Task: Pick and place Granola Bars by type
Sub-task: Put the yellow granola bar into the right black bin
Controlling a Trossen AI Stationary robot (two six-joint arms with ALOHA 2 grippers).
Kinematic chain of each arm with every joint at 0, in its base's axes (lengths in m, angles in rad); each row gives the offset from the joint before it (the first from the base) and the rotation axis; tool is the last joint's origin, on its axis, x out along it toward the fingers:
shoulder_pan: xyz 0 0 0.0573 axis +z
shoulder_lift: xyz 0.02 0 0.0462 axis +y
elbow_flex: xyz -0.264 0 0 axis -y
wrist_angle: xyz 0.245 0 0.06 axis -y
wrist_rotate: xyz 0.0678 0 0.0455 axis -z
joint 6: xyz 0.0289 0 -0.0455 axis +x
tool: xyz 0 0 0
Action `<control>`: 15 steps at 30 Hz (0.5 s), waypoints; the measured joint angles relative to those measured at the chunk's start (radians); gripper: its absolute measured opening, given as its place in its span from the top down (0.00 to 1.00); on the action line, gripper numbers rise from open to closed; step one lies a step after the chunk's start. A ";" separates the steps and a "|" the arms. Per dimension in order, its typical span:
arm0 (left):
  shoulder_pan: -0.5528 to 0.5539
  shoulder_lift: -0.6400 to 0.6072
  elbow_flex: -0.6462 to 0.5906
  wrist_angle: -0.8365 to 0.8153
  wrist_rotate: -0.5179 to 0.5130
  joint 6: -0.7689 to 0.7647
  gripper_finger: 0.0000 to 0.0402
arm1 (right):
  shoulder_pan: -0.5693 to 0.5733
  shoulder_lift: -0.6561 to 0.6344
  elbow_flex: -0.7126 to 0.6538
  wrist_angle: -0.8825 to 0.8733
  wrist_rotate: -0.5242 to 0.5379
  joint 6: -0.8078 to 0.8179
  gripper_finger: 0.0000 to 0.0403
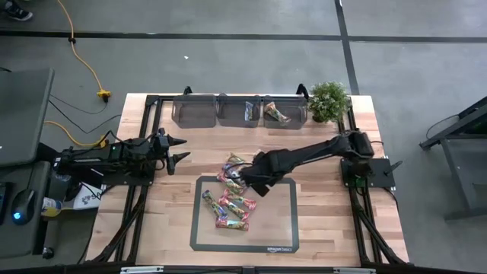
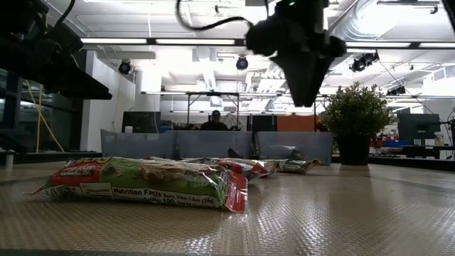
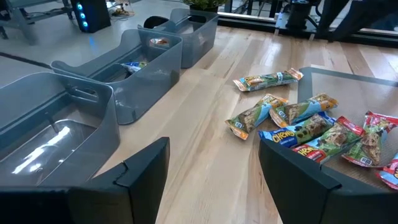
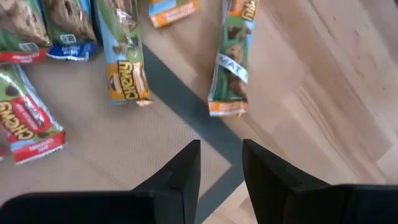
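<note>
Over the grey mat's back edge, the right gripper (image 4: 221, 168), fingers slightly apart and empty, is hovering just short of a green-wrapped granola bar (image 4: 230, 68) lying lengthwise ahead.

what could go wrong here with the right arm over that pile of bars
The granola bars lie overlapping in a tight pile, so the right pincer, jaws narrowly apart with nothing between them, might catch two at once or push neighbours off the mat. Several wrappers look alike from above, so a bar may end up in the wrong bin. The left pincer waits open near the bins and might block the path there.
</note>
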 joint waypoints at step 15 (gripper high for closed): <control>0.000 0.000 0.000 0.000 0.000 0.000 0.40 | -0.068 -0.553 -0.541 0.454 0.075 0.093 0.74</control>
